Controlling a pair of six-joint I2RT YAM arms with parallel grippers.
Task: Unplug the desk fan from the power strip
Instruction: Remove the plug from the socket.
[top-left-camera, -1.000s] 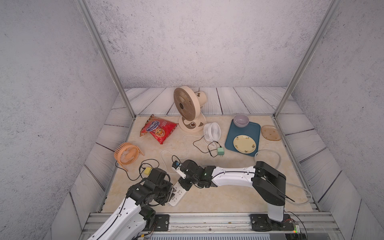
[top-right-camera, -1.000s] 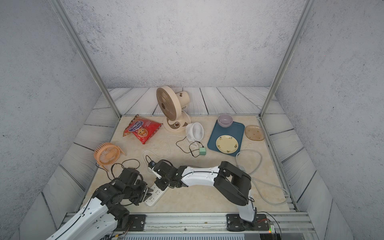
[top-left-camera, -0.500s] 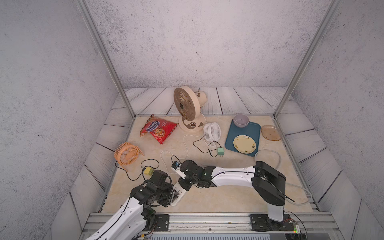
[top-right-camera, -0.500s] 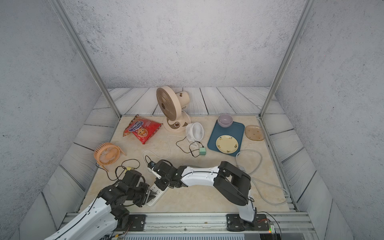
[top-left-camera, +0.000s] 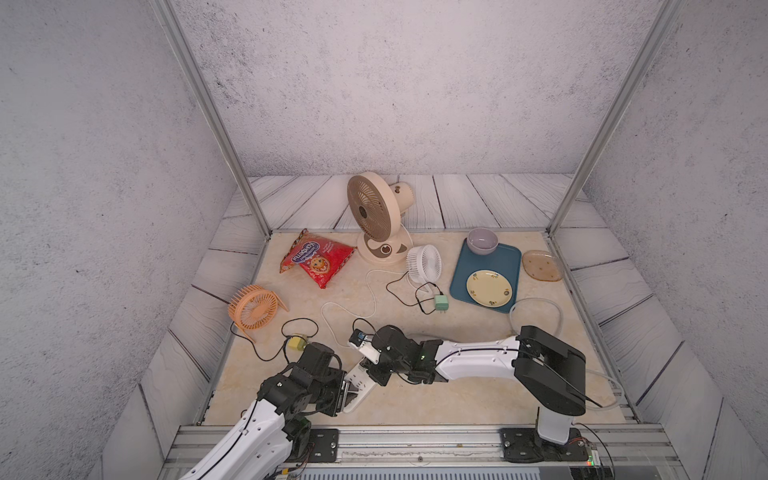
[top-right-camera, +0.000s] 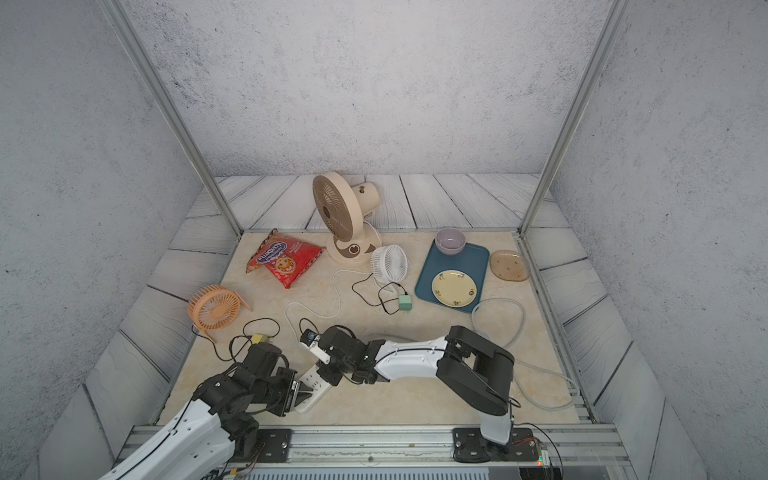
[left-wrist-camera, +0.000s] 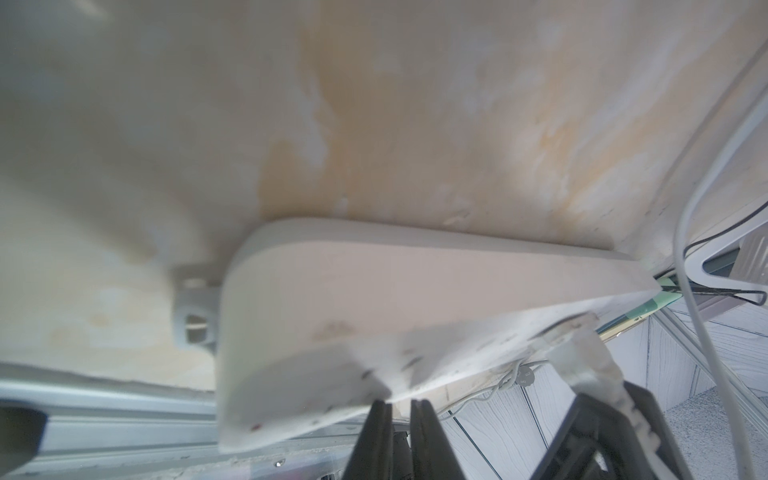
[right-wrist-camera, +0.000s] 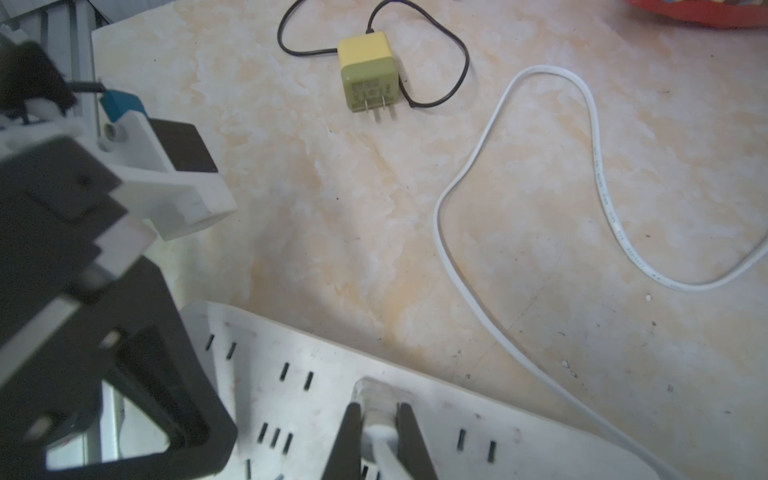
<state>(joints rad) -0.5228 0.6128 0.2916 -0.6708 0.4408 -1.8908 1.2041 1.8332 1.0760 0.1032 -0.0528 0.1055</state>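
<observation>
The white power strip lies near the table's front edge, its near end tilted up. My right gripper is shut on a clear-white plug seated in the strip's socket face. The plug's flat white cable runs back to the beige desk fan. My left gripper is at the strip's near end. Its fingers stand almost together at the strip's edge with nothing between them.
An orange fan and its yellow adapter lie to the left. A small white fan, a green adapter, a red cookie bag, a blue tray with dishes and a grey cable loop lie further back. A metal rail borders the front.
My left gripper has moved toward the front edge, down to the strip's near end, and its jaws have narrowed. The right gripper has stayed on the plug.
</observation>
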